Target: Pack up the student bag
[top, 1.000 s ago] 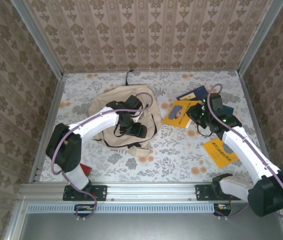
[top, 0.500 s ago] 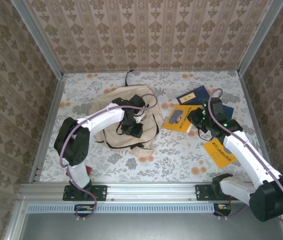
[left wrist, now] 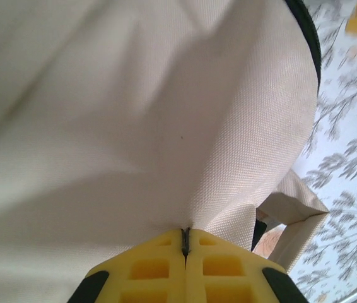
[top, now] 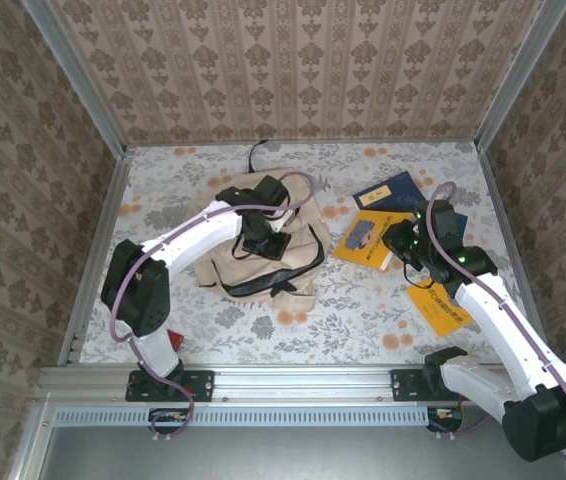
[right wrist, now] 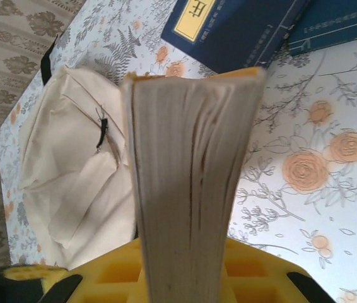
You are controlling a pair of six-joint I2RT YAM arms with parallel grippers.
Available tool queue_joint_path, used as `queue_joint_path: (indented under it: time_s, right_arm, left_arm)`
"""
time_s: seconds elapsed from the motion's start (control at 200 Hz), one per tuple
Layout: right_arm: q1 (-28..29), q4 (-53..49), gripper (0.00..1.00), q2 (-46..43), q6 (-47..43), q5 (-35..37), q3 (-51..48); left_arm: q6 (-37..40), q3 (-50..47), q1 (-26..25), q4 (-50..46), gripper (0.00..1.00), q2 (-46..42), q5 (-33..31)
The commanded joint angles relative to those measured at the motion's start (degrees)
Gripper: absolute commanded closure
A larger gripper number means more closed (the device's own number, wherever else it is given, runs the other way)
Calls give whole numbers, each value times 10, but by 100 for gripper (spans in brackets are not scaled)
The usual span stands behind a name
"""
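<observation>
the student bag [top: 303, 250] lies slumped left of centre on the table [top: 363, 310]. the left gripper [left wrist: 185, 247] is closed tight, pinching a fold of its cream cloth. the fabric looks light, soft and floppy, so a hold near the zipper rim should open it best. further right, the right gripper [right wrist: 188, 252] clamps an orange book [right wrist: 191, 158].

Floral table [top: 363, 310], student bag [top: 303, 245], navy book [top: 393, 190], orange book [top: 441, 305]
</observation>
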Motion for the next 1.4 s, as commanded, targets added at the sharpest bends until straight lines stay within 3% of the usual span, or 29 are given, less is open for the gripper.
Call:
queue_joint_path:
  time_s: [0.0, 0.29, 0.52, 0.705, 0.895, 1.395]
  right_arm:
    - [-8, -15, 87, -34, -21, 19, 37]
    - [-14, 56, 88, -85, -23, -120, 22]
    - [-10, 170, 89, -68, 65, -218, -36]
    - [1, 259, 90, -16, 110, -203, -73]
    - [12, 418, 92, 71, 168, -204, -103]
    - [106, 652, 93, 323, 302, -80, -21]
  left_arm:
    - [-40, 35, 21, 72, 100, -33, -13]
    - [-107, 51, 41, 232, 100, -48, -19]
    - [-97, 13, 31, 335, 100, -97, -19]
    - [-80, -15, 20, 373, 100, -127, -13]
    - [-81, -43, 19, 402, 100, -138, 10]
    - [-122, -19, 18, 401, 100, -138, 22]
